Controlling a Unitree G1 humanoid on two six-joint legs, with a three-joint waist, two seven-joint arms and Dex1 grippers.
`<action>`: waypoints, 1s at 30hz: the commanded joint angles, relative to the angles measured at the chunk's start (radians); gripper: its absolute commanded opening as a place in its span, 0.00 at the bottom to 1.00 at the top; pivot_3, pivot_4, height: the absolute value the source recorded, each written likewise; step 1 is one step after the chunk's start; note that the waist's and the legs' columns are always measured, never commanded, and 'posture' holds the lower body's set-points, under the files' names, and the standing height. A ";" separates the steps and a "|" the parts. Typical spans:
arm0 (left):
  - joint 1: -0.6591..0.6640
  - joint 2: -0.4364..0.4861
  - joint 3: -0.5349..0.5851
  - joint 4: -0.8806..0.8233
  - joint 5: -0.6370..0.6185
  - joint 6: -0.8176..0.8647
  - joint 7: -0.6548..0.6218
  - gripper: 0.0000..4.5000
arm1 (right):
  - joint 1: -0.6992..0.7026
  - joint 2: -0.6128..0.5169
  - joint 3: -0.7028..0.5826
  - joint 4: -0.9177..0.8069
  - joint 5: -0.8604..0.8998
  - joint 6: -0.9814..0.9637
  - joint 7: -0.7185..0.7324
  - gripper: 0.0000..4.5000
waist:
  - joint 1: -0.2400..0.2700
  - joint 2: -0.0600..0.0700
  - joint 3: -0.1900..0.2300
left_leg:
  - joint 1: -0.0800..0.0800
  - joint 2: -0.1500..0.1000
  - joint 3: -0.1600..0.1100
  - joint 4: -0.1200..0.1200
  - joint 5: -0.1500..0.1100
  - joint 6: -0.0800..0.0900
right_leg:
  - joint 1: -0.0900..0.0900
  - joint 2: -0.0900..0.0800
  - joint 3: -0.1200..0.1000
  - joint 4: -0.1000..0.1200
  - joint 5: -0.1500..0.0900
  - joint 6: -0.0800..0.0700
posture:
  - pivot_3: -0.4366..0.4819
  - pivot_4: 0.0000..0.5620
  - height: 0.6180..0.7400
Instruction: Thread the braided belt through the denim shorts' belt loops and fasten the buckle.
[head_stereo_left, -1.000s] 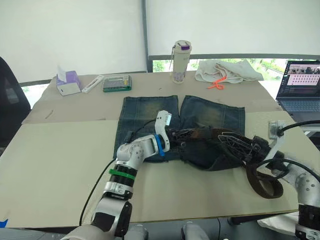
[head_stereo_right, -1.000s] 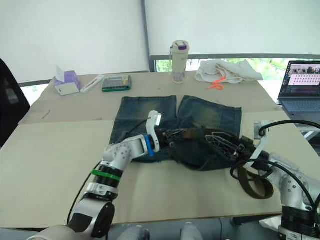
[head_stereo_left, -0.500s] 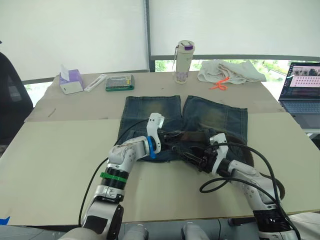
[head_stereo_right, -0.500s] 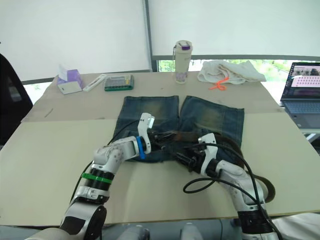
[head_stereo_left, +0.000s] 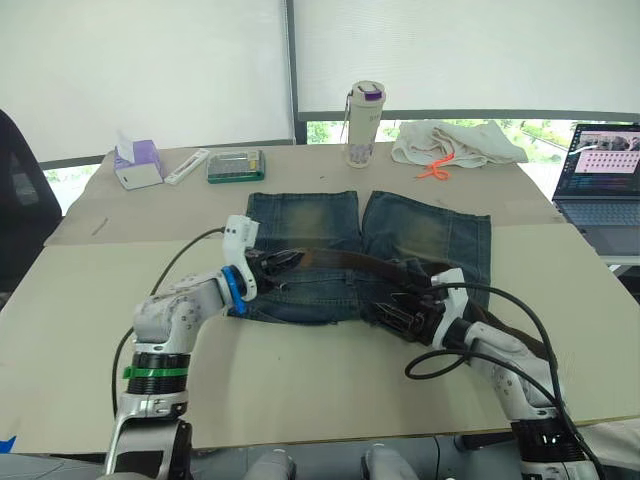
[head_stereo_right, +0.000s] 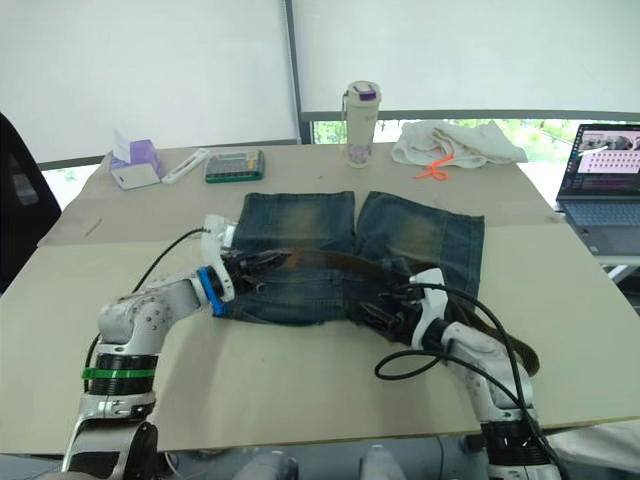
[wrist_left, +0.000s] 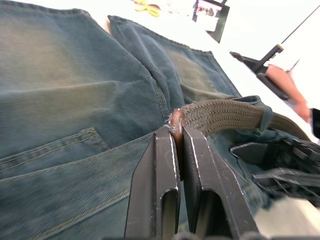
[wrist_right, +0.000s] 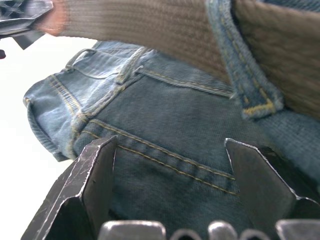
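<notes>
No legible text, brand or number anywhere. Laptop screen (head_stereo_left: 603, 160) at table's right edge shows a grid of small tiles w/ marks too small to read. Tissue box (head_stereo_left: 137, 165), flat green-topped case (head_stereo_left: 235, 165) and bottle (head_stereo_left: 362, 123) on the far side carry no readable label.

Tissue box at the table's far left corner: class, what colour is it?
The small tissue box is purple and white, clearest in the left eye view.
</notes>
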 joint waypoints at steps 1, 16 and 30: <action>0.016 0.054 0.080 -0.050 -0.069 0.020 -0.035 0.00 | -0.005 -0.018 -0.049 0.009 -0.002 -0.039 0.008 0.84 | 0.001 0.000 0.000 | 0.000 0.000 0.000 0.000 0.000 0.000 | 0.000 0.000 0.000 0.000 0.000 0.000 | 0.48 0.27 1.00; 0.056 -0.037 0.151 -0.155 -0.455 0.268 0.051 0.00 | -0.036 0.254 -0.101 -0.224 0.483 0.199 -0.106 0.84 | 0.002 0.000 0.000 | 0.000 0.001 -0.001 0.000 0.000 0.000 | -0.001 0.000 0.000 0.000 0.000 -0.001 | 0.48 0.27 1.00; 0.069 -0.033 0.120 -0.134 -0.447 0.242 0.051 0.00 | -0.057 0.273 -0.106 -0.247 0.595 0.207 -0.174 0.20 | 0.000 0.000 0.000 | 0.000 0.001 -0.001 -0.001 0.000 0.000 | -0.001 0.000 0.000 0.000 0.001 -0.001 | 0.48 0.27 1.00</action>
